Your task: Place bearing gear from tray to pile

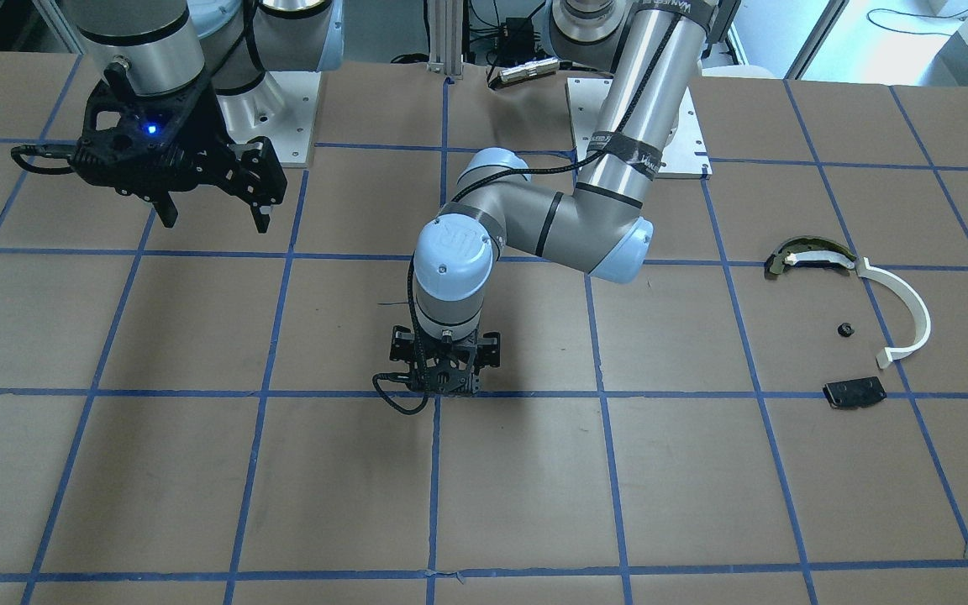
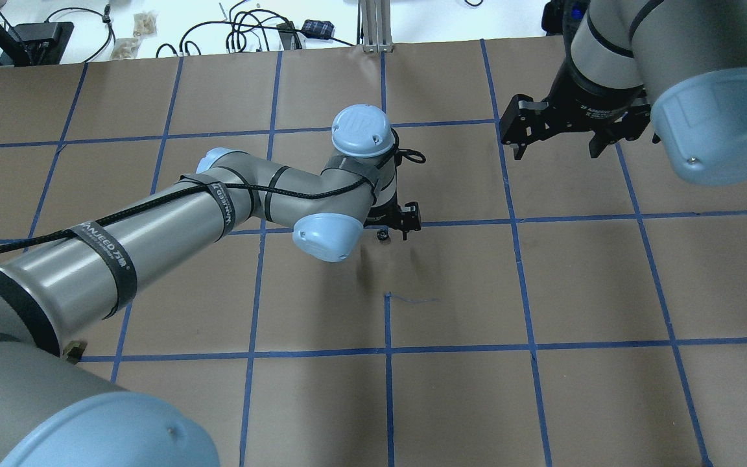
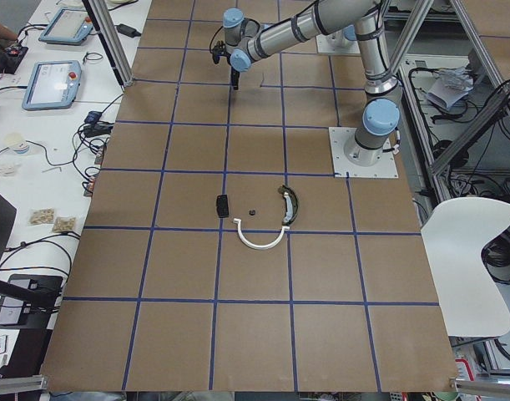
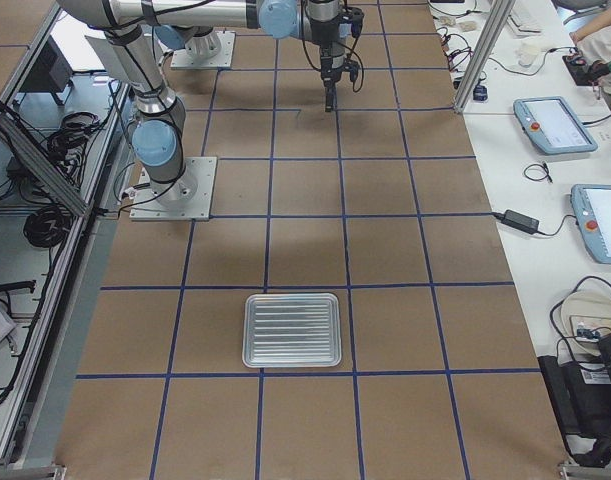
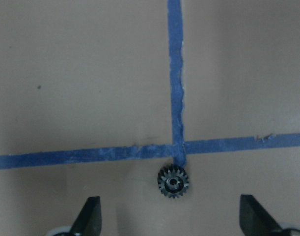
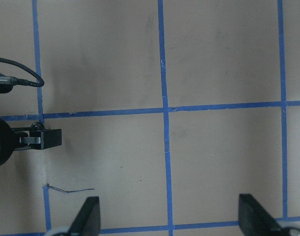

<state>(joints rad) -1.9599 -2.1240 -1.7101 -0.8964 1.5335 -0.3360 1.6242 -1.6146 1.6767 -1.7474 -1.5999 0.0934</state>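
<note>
One bearing gear [image 5: 173,182] lies flat on the table [image 5: 66,73], squarely between the tips of my left gripper [image 5: 170,209] and just below them, its teeth touching the end of a blue tape line [image 5: 177,73] where two lines cross. My left fingers [image 5: 91,216] are spread wide and hold nothing. The fingers of my right gripper [image 6: 169,209] are also spread and empty, hanging above bare paper well off to the side. The gear is neither in the tray [image 4: 292,329] nor at the pile [image 3: 260,245], so I judge that the step in hand is picking it up here. To do that well I should drop straight down, keep the hub centred between my fingertips and bring the tips almost onto the paper before closing, since the part is thin and low. A pinch that lands high or off-centre would likely skate it along the smooth brown sheet or tip it on edge. The tape ridge may also nudge it. The pile is well apart from my left fingers on their outer side, and the tray is well apart beyond my right fingers.
</note>
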